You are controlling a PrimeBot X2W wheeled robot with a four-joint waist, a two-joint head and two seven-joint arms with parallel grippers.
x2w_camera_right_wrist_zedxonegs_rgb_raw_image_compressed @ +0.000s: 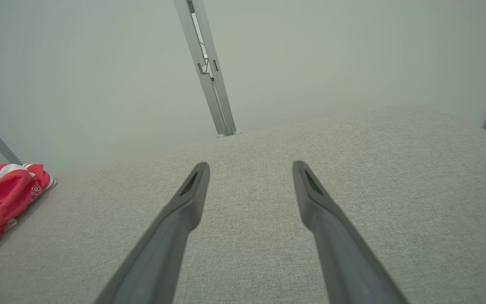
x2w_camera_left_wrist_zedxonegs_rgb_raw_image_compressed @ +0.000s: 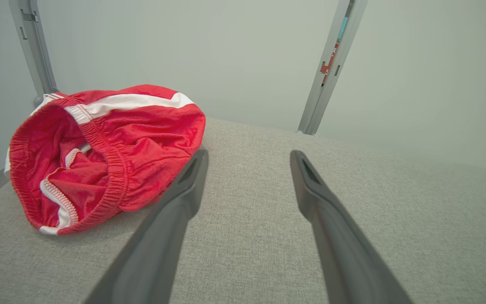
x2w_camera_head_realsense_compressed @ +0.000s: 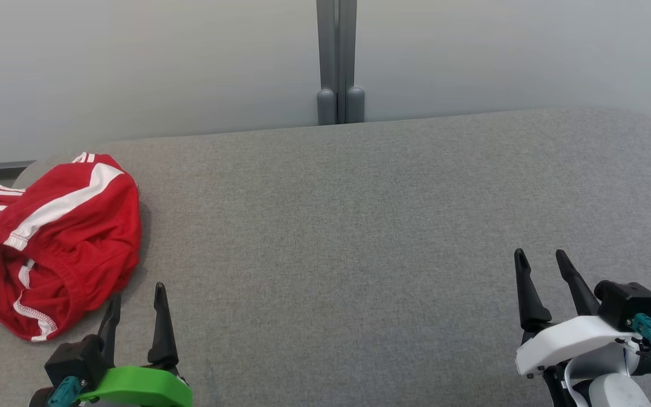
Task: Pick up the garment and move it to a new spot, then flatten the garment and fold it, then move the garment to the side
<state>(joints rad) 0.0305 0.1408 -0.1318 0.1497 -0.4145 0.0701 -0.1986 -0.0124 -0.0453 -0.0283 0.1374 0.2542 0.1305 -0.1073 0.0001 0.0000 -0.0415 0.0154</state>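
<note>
Shorts [x2w_camera_head_realsense_compressed: 60,237]: red and white, bunched at the desk's [x2w_camera_head_realsense_compressed: 331,226] left edge.
Left tool [x2w_camera_head_realsense_compressed: 137,294]: spread; I have it just near-right of the shorts, not touching.
Right tool [x2w_camera_head_realsense_compressed: 541,255]: spread over bare desk, well apart at the right.
Around: grey post [x2w_camera_head_realsense_compressed: 337,62] behind the far edge.
Left wrist view: shows me the waistband [x2w_camera_left_wrist_zedxonegs_rgb_raw_image_compressed: 108,169] gaping open.
</note>
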